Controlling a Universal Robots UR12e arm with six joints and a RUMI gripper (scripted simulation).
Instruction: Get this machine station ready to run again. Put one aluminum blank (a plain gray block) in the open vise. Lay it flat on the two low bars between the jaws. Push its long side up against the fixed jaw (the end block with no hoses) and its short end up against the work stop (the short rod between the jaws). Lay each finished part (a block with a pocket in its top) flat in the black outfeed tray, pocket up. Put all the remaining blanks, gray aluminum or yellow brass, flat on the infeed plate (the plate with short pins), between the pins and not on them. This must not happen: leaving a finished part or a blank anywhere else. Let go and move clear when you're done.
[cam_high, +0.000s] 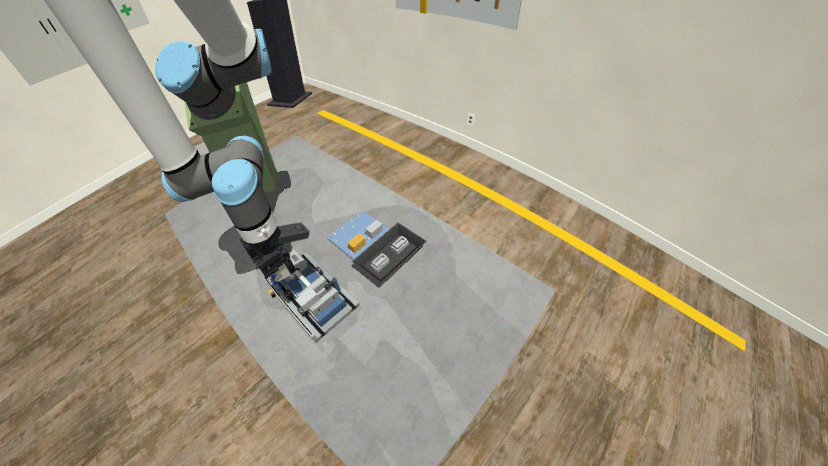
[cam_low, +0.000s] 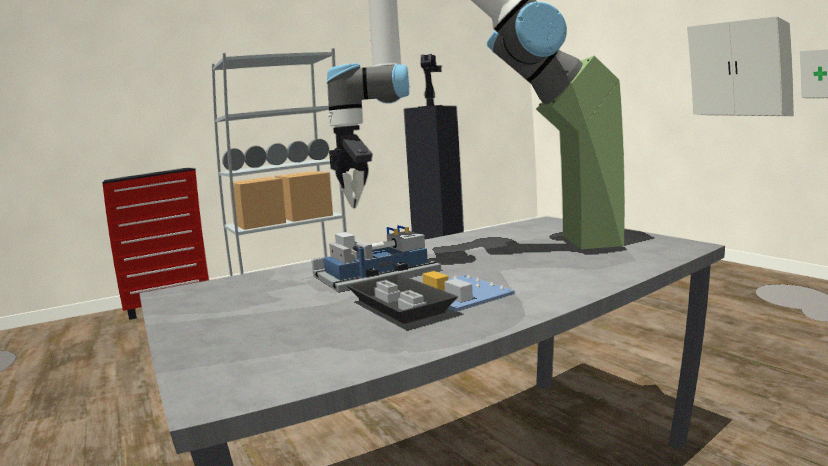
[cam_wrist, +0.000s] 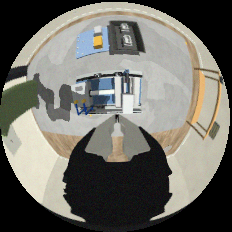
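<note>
Gray aluminum blank (cam_high: 373, 226) on the blue pinned infeed plate (cam_high: 343, 236) — likely rigid, smooth, fairly heavy — best pinched across its long sides by the clenched, empty claw (cam_low: 353, 197).

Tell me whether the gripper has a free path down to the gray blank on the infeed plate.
Probably yes. The gripper hangs shut and empty above the vise, and the gray blank lies uncovered on the infeed plate beside the brass blank; nothing stands over it.
</note>
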